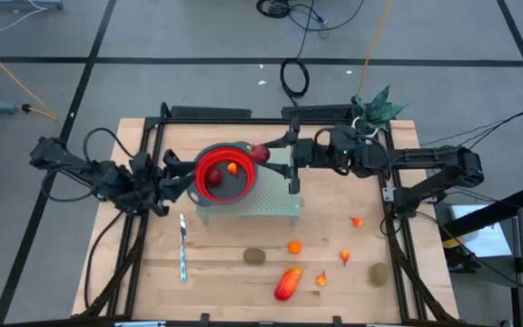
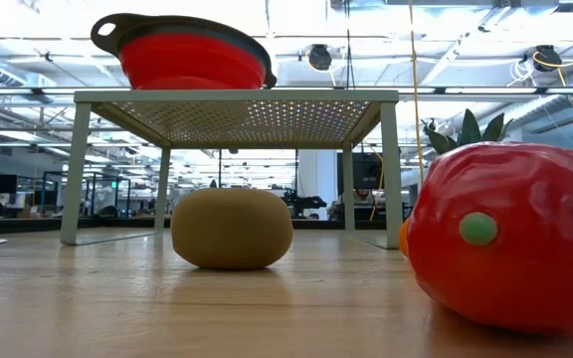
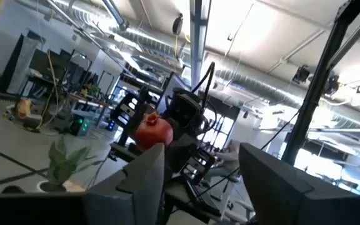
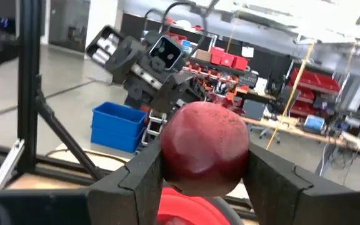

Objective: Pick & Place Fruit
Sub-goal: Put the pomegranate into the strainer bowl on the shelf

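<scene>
Red fruit (image 4: 205,149): clamped in right jaws above bowl (image 1: 222,173) rim.
Left jaws: open, empty, beside bowl.
Risk: fruit released off-centre rolls off rack (image 1: 280,205).

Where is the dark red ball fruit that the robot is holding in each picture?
High view: the dark red round fruit sits in the right hand, at the red bowl's right rim.
Low view: not in it; only the bowl on the rack shows.
Left wrist view: the fruit is farther off, beyond the tip of this arm's left-hand finger, in the other arm's hand.
Right wrist view: the fruit fills the middle, gripped.
Shared landmark: the red bowl.
</scene>
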Controlling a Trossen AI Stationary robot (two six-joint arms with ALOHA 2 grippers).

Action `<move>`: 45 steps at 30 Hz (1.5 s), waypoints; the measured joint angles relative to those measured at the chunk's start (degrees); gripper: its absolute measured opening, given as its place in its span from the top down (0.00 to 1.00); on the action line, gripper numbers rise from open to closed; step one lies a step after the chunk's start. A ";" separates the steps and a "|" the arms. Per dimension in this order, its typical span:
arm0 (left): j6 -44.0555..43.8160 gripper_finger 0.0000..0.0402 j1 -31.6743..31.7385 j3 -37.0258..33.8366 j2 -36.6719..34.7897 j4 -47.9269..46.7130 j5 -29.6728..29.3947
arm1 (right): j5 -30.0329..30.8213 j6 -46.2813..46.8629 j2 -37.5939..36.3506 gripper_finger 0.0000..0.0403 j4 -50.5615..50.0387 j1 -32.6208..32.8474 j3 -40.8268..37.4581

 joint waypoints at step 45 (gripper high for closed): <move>-18.86 0.41 19.50 23.22 28.22 -14.59 27.45 | 0.37 -16.81 0.00 0.54 -1.02 5.73 0.00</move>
